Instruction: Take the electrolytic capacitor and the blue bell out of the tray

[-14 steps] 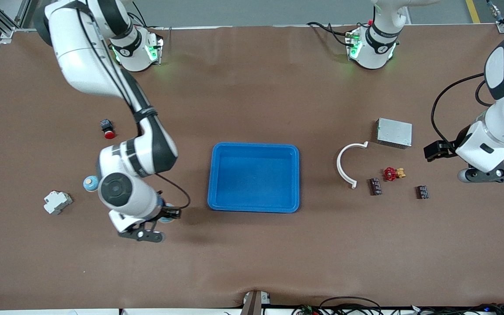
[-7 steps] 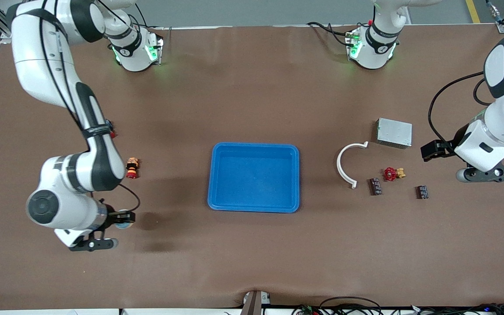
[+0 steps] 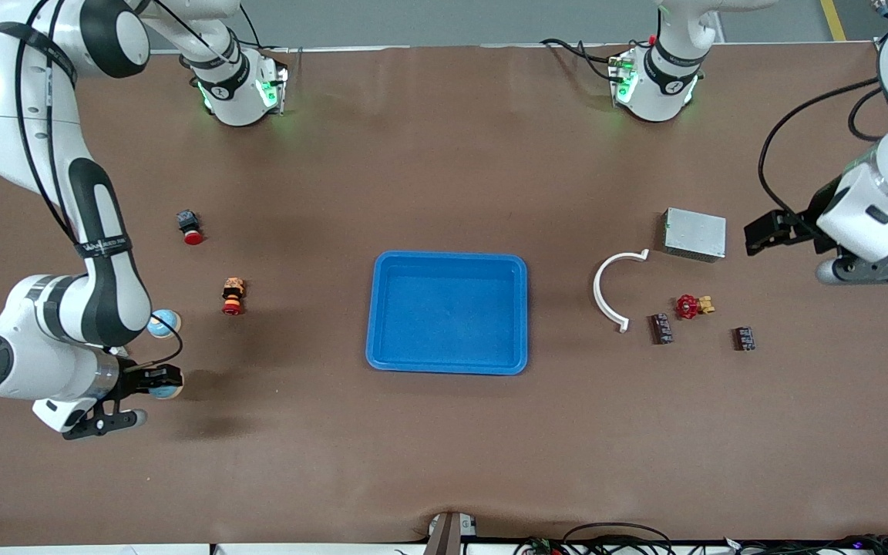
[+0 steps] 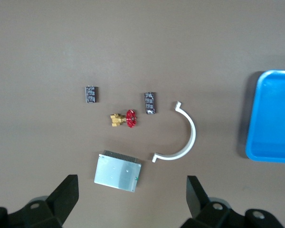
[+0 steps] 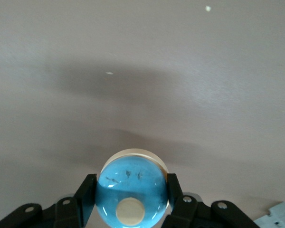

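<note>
The tray (image 3: 449, 312) is sitting empty mid-table. The right gripper (image 5: 131, 205) is clamping the blue bell (image 5: 131, 187) over the right arm's end, still to be set down. The left gripper (image 4: 131, 199) is waiting, jaws wide.

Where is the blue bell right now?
The blue bell is out of the tray, held in the right gripper above the table at the right arm's end.
</note>
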Robot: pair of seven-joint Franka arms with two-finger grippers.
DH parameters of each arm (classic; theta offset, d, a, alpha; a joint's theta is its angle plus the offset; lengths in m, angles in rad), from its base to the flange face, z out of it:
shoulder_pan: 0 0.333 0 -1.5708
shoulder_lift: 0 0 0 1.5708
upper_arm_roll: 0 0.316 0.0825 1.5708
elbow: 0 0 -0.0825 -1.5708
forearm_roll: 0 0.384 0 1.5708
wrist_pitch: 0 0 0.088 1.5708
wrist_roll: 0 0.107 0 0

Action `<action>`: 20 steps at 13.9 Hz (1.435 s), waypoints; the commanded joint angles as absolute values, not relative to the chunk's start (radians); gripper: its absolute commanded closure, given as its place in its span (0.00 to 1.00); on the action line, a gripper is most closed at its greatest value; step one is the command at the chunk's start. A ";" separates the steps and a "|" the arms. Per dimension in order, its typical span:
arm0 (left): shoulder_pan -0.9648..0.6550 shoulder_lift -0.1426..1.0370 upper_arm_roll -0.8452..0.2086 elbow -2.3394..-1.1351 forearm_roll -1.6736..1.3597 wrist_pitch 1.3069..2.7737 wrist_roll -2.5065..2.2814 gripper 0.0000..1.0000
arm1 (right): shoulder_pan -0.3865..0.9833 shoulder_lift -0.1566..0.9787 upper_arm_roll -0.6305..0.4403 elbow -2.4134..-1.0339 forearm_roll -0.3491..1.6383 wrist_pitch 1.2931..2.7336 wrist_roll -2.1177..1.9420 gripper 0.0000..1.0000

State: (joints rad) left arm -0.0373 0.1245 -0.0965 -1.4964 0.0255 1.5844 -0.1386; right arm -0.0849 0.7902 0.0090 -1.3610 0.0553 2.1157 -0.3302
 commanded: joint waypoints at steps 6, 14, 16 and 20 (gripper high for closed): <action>-0.003 0.072 -0.083 -1.552 0.000 1.604 -0.078 0.00 | -0.167 0.726 0.029 -1.514 0.064 2.246 -0.463 1.00; 0.001 0.006 -0.083 -1.592 -0.002 1.603 -0.080 0.00 | -0.195 0.742 0.029 -1.546 0.063 2.358 -0.508 1.00; 0.003 0.008 -0.083 -1.588 0.000 1.603 -0.080 0.00 | -0.196 0.749 0.029 -1.545 0.063 2.362 -0.508 1.00; -0.002 0.020 -0.086 -1.554 0.002 1.603 -0.078 0.00 | -0.195 0.761 0.028 -1.545 0.061 2.375 -0.508 1.00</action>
State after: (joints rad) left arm -0.0016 0.0293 -0.0864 -1.5606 0.0183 1.5942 -0.0973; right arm -0.1745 0.7662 0.0090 -1.5313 0.0553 2.3609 -0.4849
